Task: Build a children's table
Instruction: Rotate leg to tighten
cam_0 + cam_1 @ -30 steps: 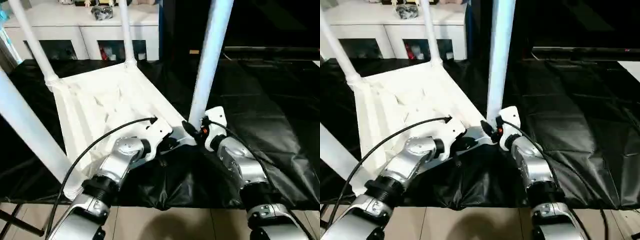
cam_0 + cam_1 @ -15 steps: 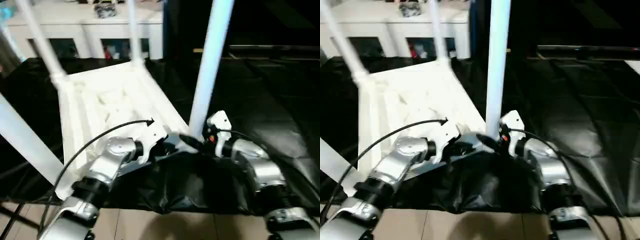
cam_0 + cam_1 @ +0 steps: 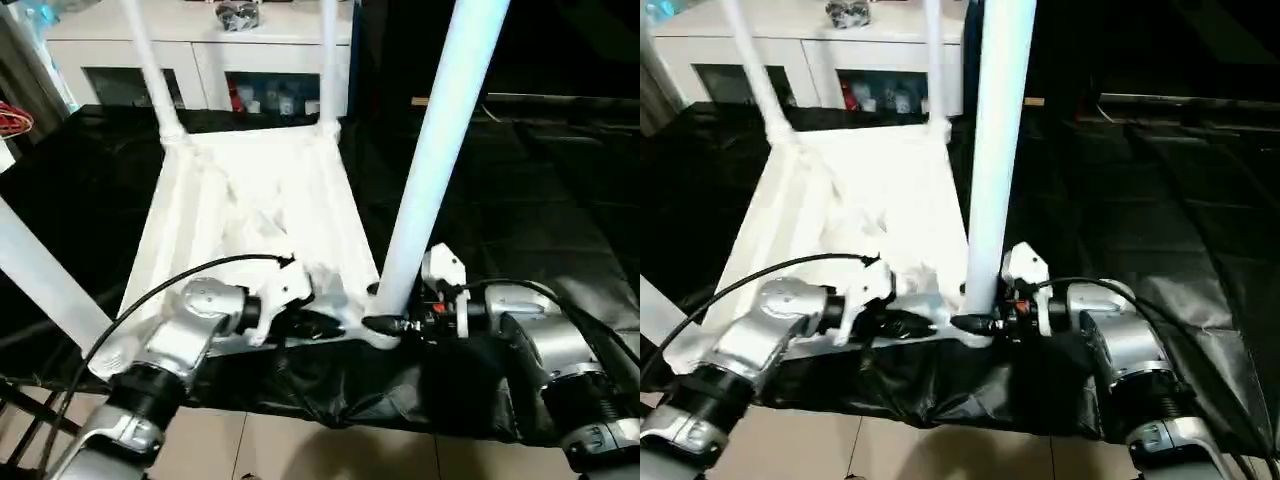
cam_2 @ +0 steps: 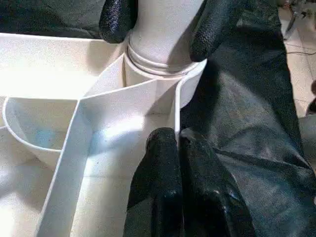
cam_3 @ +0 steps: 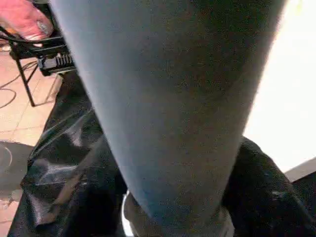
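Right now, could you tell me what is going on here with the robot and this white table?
The robot is assembling a children's table, whose tabletop lies upside down on the black-draped table with legs standing up from its corners. The right gripper has its jaws around the base of the near right leg, just above its corner socket. The left gripper, jaws shut, rests on the tabletop's near edge rib beside that socket.

Bright overhead light, glare on the white tabletop (image 3: 250,200), dark drape (image 3: 560,170) dim, close leg (image 5: 168,108) blurred
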